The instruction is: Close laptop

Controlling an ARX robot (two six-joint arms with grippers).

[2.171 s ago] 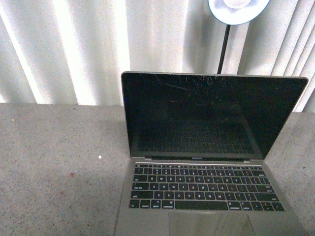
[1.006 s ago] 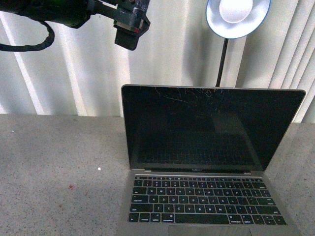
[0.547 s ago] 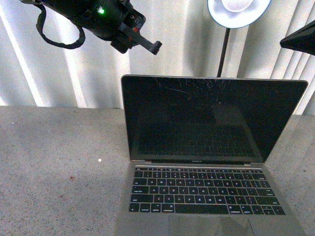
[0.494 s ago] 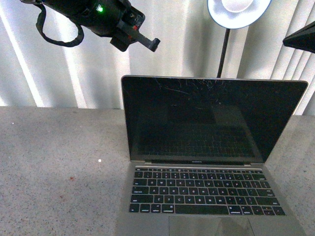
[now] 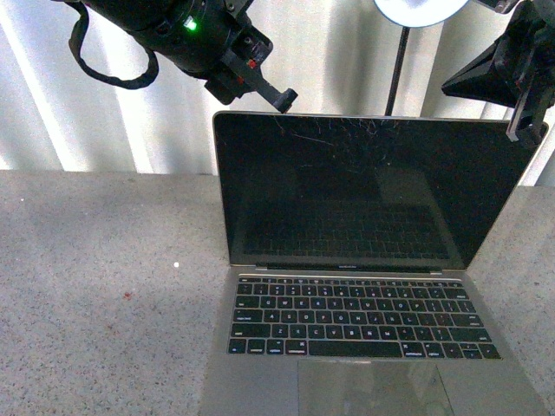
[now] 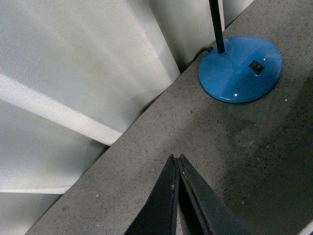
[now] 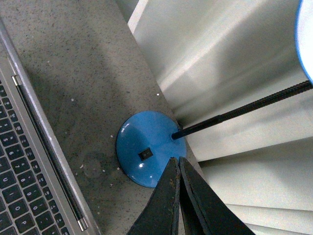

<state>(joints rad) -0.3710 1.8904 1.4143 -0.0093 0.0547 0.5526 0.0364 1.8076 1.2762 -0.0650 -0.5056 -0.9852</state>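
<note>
The silver-grey laptop stands open on the grey table, its scratched black screen upright and facing me. Its keyboard edge and hinge also show in the right wrist view. My left gripper is shut and empty, hanging just above the lid's top left corner. In the left wrist view it points at the table behind the laptop. My right gripper is shut and empty at the lid's top right corner. In the right wrist view it hangs above the lamp base.
A desk lamp stands behind the laptop, with a blue round base, a thin black stem and a white head. White pleated curtains close the back. Grey speckled table stretches left of the laptop.
Both arms have come down towards the lid's top edge: the left gripper to the left corner, the right gripper further into view at the right corner. The laptop stays open.
</note>
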